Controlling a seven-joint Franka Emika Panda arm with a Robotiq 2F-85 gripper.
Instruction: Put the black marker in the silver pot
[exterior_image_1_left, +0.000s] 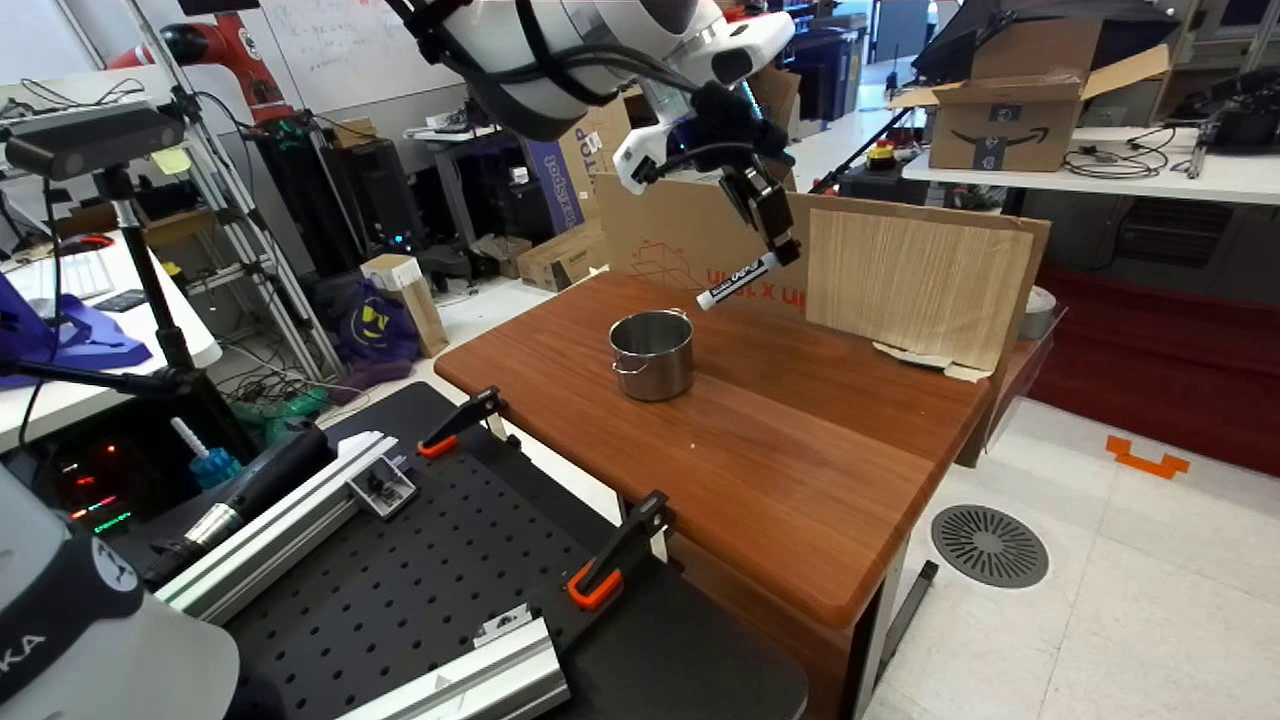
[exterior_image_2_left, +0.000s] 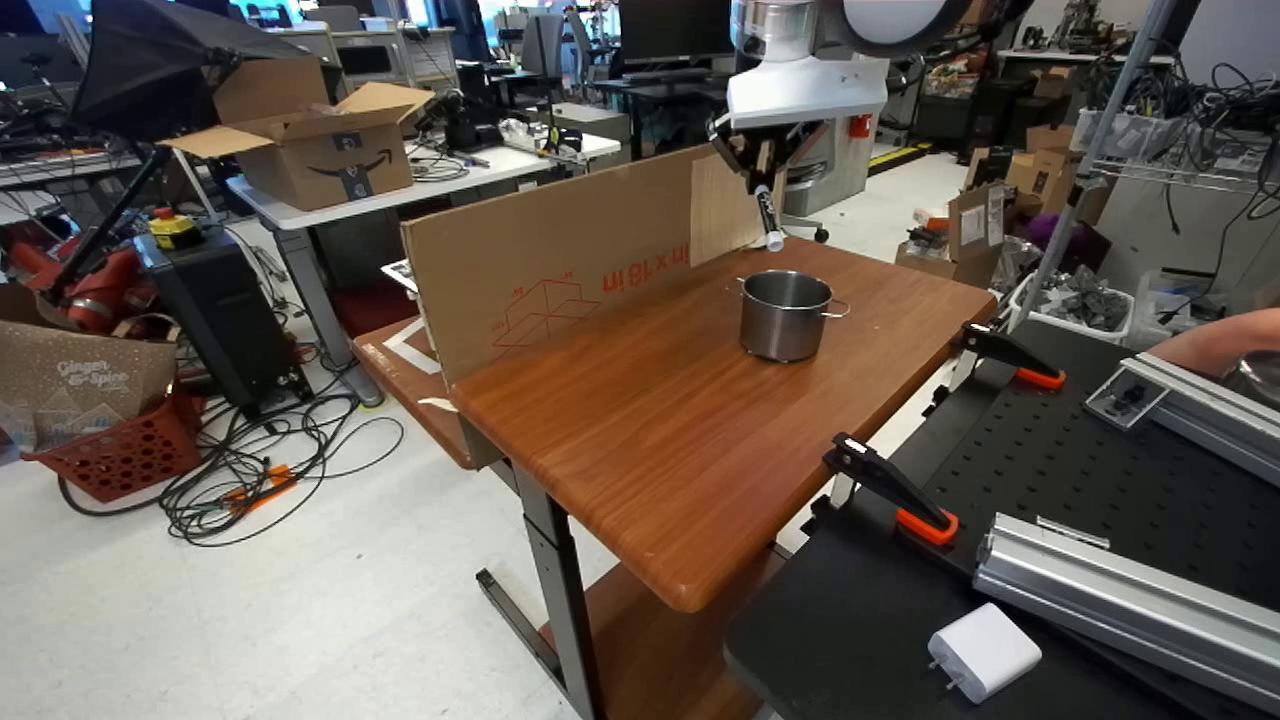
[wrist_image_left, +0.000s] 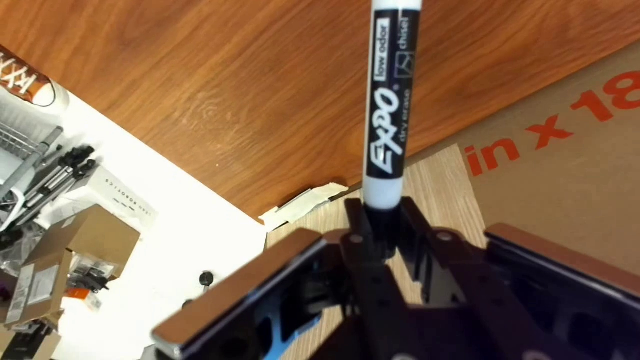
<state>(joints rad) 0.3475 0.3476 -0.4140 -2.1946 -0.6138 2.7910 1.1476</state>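
The black marker, a white-bodied Expo pen with a black label, shows in both exterior views (exterior_image_1_left: 738, 281) (exterior_image_2_left: 768, 215) and in the wrist view (wrist_image_left: 390, 95). My gripper (exterior_image_1_left: 783, 250) is shut on its black cap end, seen close in the wrist view (wrist_image_left: 382, 210). The marker slants down from the fingers, its free white end lowest, above the table. The silver pot (exterior_image_1_left: 660, 372) stands upright on the brown table, with its open top up; it also shows in an exterior view (exterior_image_2_left: 782, 325). The marker is above the pot's rim height and off to its side. The pot is out of the wrist view.
A cardboard sheet (exterior_image_1_left: 690, 235) stands along the table's far edge, with a light wood panel (exterior_image_1_left: 915, 285) on it. Black clamps (exterior_image_1_left: 625, 550) grip the near edge beside the black perforated board (exterior_image_1_left: 400, 570). The brown table (exterior_image_2_left: 640, 430) surrounds the pot.
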